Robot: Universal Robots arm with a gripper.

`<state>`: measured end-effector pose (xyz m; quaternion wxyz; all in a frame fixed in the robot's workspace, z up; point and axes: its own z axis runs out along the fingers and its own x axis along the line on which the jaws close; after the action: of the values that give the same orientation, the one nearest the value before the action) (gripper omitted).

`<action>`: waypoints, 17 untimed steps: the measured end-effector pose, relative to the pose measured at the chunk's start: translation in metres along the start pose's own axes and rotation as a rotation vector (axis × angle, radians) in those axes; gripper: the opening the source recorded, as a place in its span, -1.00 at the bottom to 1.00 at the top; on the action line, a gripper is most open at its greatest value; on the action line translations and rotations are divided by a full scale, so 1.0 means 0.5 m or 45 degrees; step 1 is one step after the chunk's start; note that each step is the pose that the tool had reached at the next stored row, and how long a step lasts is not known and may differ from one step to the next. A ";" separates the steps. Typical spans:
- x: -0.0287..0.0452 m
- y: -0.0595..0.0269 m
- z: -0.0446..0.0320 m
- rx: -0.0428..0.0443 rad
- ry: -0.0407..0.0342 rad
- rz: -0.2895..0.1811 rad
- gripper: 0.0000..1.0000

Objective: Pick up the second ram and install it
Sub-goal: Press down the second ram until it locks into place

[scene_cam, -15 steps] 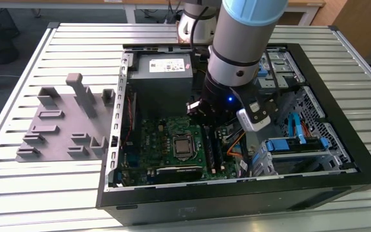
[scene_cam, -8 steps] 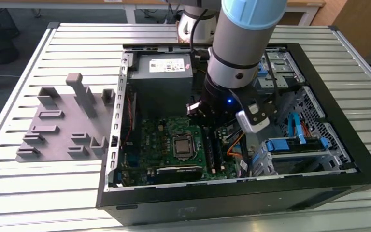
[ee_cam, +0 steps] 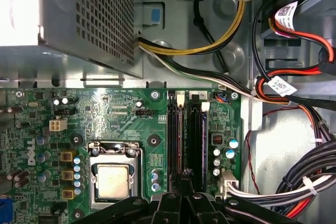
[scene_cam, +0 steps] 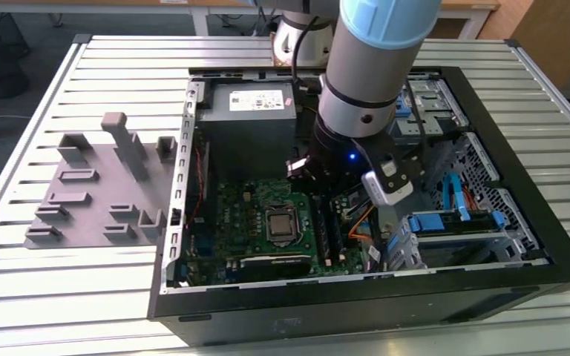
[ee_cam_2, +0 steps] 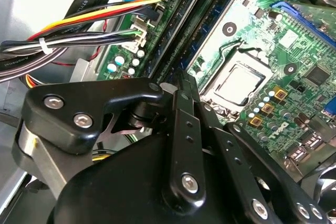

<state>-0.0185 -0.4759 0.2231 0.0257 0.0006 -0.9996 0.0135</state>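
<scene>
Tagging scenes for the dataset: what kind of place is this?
Likely a robotics lab or workshop bench: an open computer case lies on a slatted metal table, a grey fixture tray sits beside it, and the gripper hangs over the motherboard.

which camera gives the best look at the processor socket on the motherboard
The first wrist view: the processor socket faces the camera squarely, with its metal frame mostly unobstructed. In the second wrist view the socket is seen at a slant beyond the gripper's black linkage. In the exterior view the socket appears small, beside the arm.

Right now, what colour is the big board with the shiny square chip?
Green motherboard, best seen in the first wrist view.
</scene>
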 end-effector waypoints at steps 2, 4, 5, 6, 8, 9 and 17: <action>0.000 0.000 0.002 0.000 0.0000 0.000 -0.79; -0.001 0.000 0.003 0.000 0.0000 0.000 -0.79; -0.001 0.000 0.004 0.000 0.0000 0.000 -0.79; -0.001 0.000 0.005 0.000 0.0001 0.000 -0.79; -0.002 0.000 0.006 0.000 0.0002 0.000 -0.79; -0.002 0.000 0.007 0.000 0.0002 0.000 -0.79; -0.003 0.000 0.018 0.001 0.0008 0.000 -0.79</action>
<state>-0.0176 -0.4761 0.2139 0.0260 0.0006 -0.9996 0.0139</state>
